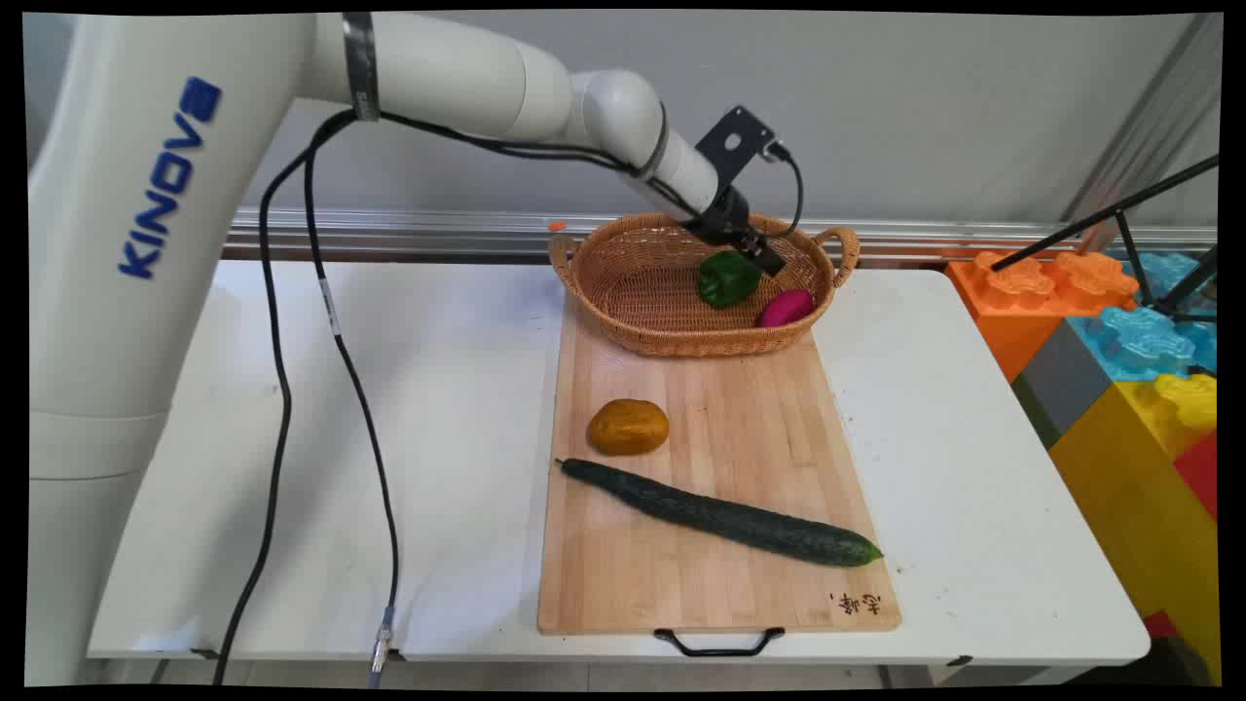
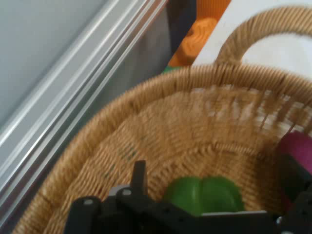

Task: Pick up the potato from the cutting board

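Observation:
My gripper [image 1: 757, 255] hangs over the right half of a wicker basket [image 1: 623, 312] that stands on the far end of a wooden cutting board [image 1: 769, 428]. Its fingers are open. Just below them lies a green pepper [image 1: 728, 278], and neither finger touches it in the hand view. There the pepper [image 2: 204, 194] sits low between the two fingers [image 2: 139, 176], on the basket floor. A magenta vegetable [image 1: 787, 308] rests in the basket to the pepper's right, and it shows as a purple shape [image 2: 298, 146] at the hand view's right edge.
On the board in front of the basket lie a brown potato [image 1: 629, 426] and a long dark cucumber [image 1: 720, 513]. Big coloured toy blocks [image 1: 1129, 350] stand off the table's right end. Black cables [image 1: 336, 341] hang from the arm over the table's left part.

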